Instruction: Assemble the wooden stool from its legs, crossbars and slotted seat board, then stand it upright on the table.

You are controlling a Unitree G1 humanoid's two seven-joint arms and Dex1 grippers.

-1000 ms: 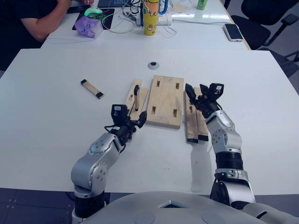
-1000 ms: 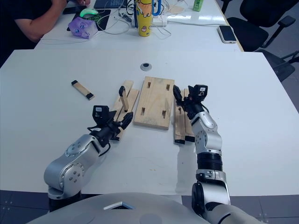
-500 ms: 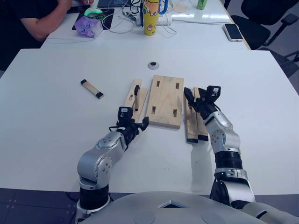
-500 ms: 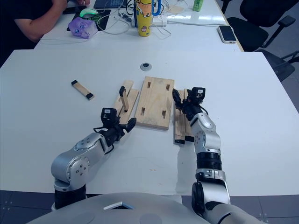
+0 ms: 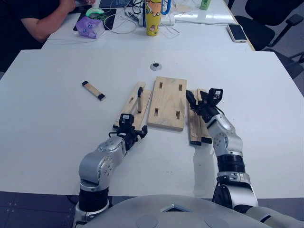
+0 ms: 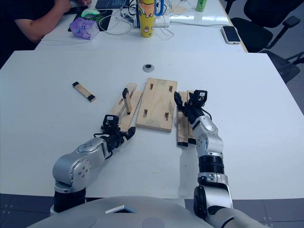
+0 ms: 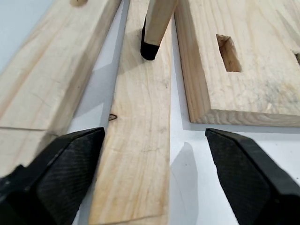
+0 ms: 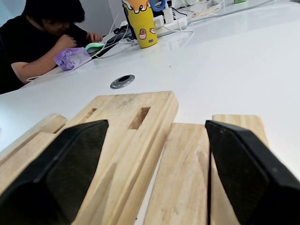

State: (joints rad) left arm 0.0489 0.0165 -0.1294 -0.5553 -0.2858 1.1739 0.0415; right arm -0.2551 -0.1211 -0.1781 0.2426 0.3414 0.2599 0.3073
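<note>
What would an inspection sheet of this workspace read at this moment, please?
Surface: white table, one round grommet toward its far edge.
Job's things: slotted seat board flat, nothing assembled; left planks and right planks flank it; black-tipped stick stands tilted on the left planks; short piece lies apart, left.
Clutter: yellow cup, purple object, phone on the far table.
Grippers: left gripper open at the left planks' near end; right gripper open over the right planks.
Cables: loose cables on the far table.
Surroundings: seated person, office chair.

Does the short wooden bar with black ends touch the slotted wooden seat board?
Apart. The left eye view shows the left planks between the short black-ended bar and the slotted seat board.
</note>
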